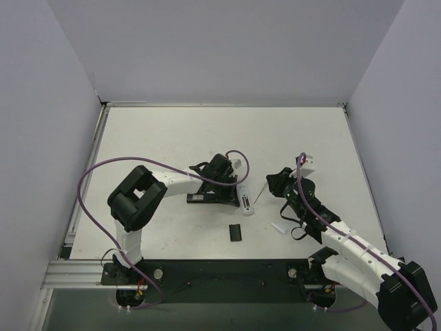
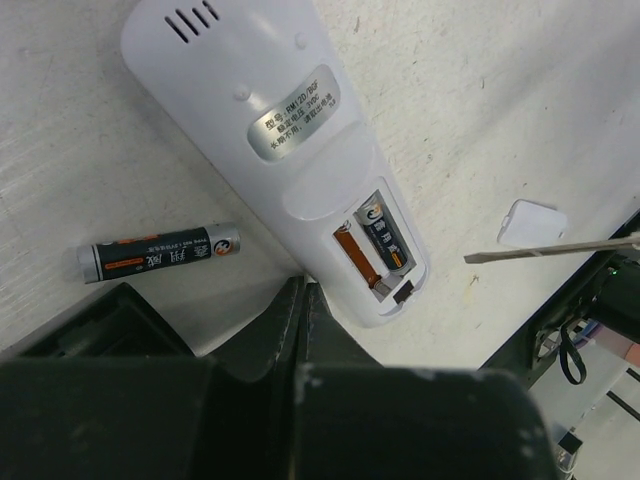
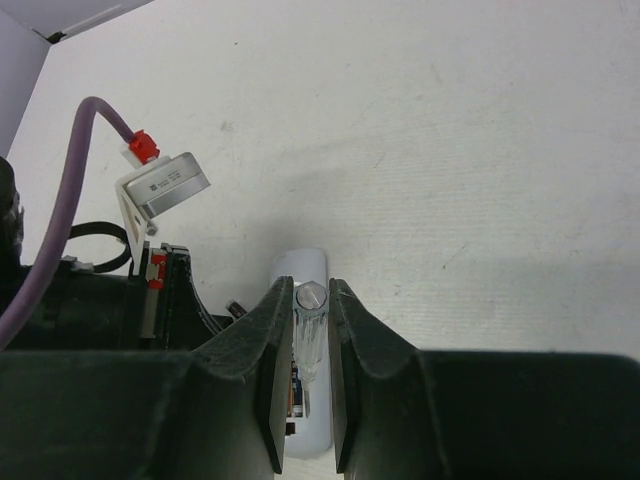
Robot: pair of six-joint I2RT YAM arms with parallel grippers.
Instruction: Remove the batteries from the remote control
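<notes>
1. Left wrist view only: white remote point(image 2: 290, 150) lies back-up around mid-tabletop point(image 2: 500, 80) with its compartment open. Seated battery point(image 2: 385, 240) fills one slot; the other is bare. Loose battery point(image 2: 160, 252) lies just beside the remote.
2. Top view: batteries too small to see; black cover point(image 1: 236, 233) lies toward the near edge.
3. Left fingers point(image 2: 270, 335): pressed together, empty, tips at the remote's edge; contact unclear.
4. Right fingers point(image 3: 250, 350): narrow gap, clamped on pale stick point(image 3: 310, 315) above the remote.

white table point(image 1: 207, 131), pale lavender walls point(image 1: 227, 48)

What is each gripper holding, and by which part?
Right gripper clamps the screwdriver by its clear handle; left gripper is shut on nothing.
</notes>
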